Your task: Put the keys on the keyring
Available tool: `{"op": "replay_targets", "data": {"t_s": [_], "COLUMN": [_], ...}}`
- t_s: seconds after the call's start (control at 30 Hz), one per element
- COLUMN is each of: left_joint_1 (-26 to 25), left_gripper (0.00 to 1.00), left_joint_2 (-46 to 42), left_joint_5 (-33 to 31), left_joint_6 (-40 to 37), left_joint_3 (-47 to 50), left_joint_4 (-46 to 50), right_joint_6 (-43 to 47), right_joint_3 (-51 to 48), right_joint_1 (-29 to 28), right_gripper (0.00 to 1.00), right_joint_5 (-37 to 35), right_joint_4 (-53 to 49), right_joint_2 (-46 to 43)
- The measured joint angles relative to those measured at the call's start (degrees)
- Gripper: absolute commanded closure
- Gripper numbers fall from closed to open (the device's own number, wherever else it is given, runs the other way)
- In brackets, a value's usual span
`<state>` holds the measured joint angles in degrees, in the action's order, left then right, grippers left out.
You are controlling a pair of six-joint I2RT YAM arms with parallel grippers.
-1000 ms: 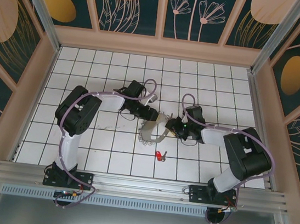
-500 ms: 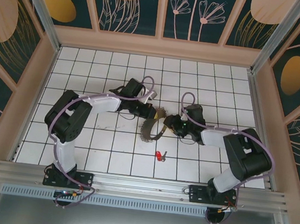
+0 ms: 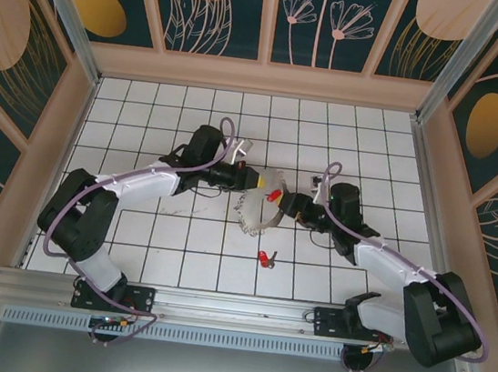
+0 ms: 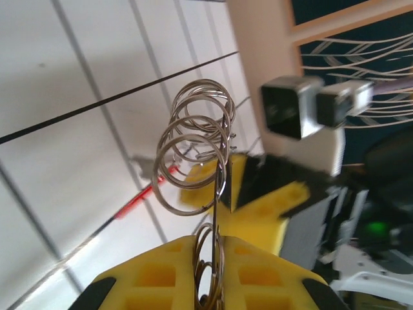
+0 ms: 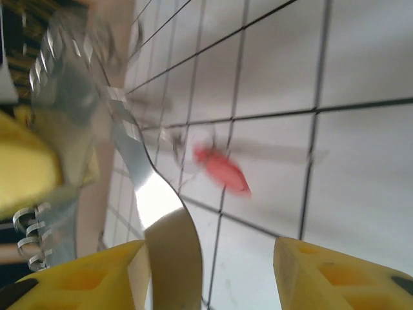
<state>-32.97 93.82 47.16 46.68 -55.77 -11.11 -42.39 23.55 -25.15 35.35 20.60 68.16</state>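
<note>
The keyring [image 3: 247,215], a thin metal band fringed with silvery rings, hangs above the tiles between both grippers. My left gripper [image 3: 257,180] is shut on it: in the left wrist view the yellow fingers [image 4: 161,271] pinch the band and a few rings, and more rings [image 4: 193,145] fan out above. My right gripper [image 3: 287,202] is open just right of the keyring. In the right wrist view the shiny band [image 5: 158,216] lies against its left finger [image 5: 84,278], with a wide gap to the other finger. One red-headed key [image 3: 265,259] lies on the floor, blurred in the wrist views [image 5: 222,169] [image 4: 137,200].
White tiled floor [image 3: 168,240] with beige-framed, dark patterned walls on three sides and a metal rail [image 3: 233,308] at the near edge. Purple cables run along both arms. The right gripper's yellow fingers [image 4: 271,194] sit close behind the rings in the left wrist view.
My left gripper has shut on the keyring and lifted it off the floor as the arm stretched out. My right gripper has opened, and its arm's elbow has swung out to the right.
</note>
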Motion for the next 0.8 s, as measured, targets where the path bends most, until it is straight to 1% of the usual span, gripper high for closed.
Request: {"op": "replay_targets", "data": {"t_s": [0.07,0.17,0.23,0.27,0.3,0.33,0.37,0.43,0.5,0.53,0.6,0.67,0.8], "left_joint_1": [-0.04,-0.04,-0.04,-0.04,-0.04,0.0,0.09,0.7,2.12,2.56,3.82,5.92,11.37], "left_gripper": [1.0,1.0,0.97,0.93,0.9,0.87,0.82,0.69,0.51,0.47,0.41,0.38,0.31], "left_joint_2": [-0.37,-0.37,-0.37,-0.37,-0.39,-0.46,-0.68,-1.01,-1.33,-2.01,-4.48,-7.39,-13.18], "left_joint_5": [1.07,2.03,2.12,2.1,2.1,2.14,2.36,1.4,1.81,1.18,0.68,0.39,0.15], "left_joint_6": [3.02,6.16,7.3,7.69,7.8,7.72,7.32,6.12,5.2,4.61,2.97,0.63,-6.99], "left_joint_3": [1.25,2.08,2.1,2.12,2.12,2.16,2.29,2.75,3.15,3.13,3.1,2.95,2.03], "left_joint_4": [-3.76,-6.51,-7.85,-8.37,-8.59,-8.7,-8.7,-7.69,-6.8,-6.08,-3.37,-0.55,5.66], "right_joint_6": [-0.55,-2.21,-3.3,-3.72,-4.33,-4.55,-4.76,-4.02,-1.25,0.42,5.07,9.73,21.24], "right_joint_3": [-0.52,-0.72,-0.79,-0.79,-0.72,-0.68,-0.44,1.09,4.98,6.43,10.58,15.21,25.46], "right_joint_1": [-0.81,-1.33,-1.38,-1.4,-1.38,-1.36,-1.09,-0.83,-1.62,-1.77,-1.75,-1.75,-1.86], "right_gripper": [0.52,0.64,0.72,0.78,0.86,0.91,1.0,1.0,1.0,1.0,1.0,1.0,1.0], "right_joint_5": [2.38,4.55,5.44,5.75,5.97,5.84,5.62,6.95,7.28,7.04,5.7,4.04,-1.84], "right_joint_4": [1.77,4.98,6.6,7.1,7.15,6.84,6.14,4.68,0.09,-2.29,-9.9,-17.11,-31.01], "right_joint_2": [-0.13,-0.31,-0.63,-0.92,-1.33,-1.77,-2.12,-3.02,-3.78,-3.72,-3.02,-1.53,2.23]}}
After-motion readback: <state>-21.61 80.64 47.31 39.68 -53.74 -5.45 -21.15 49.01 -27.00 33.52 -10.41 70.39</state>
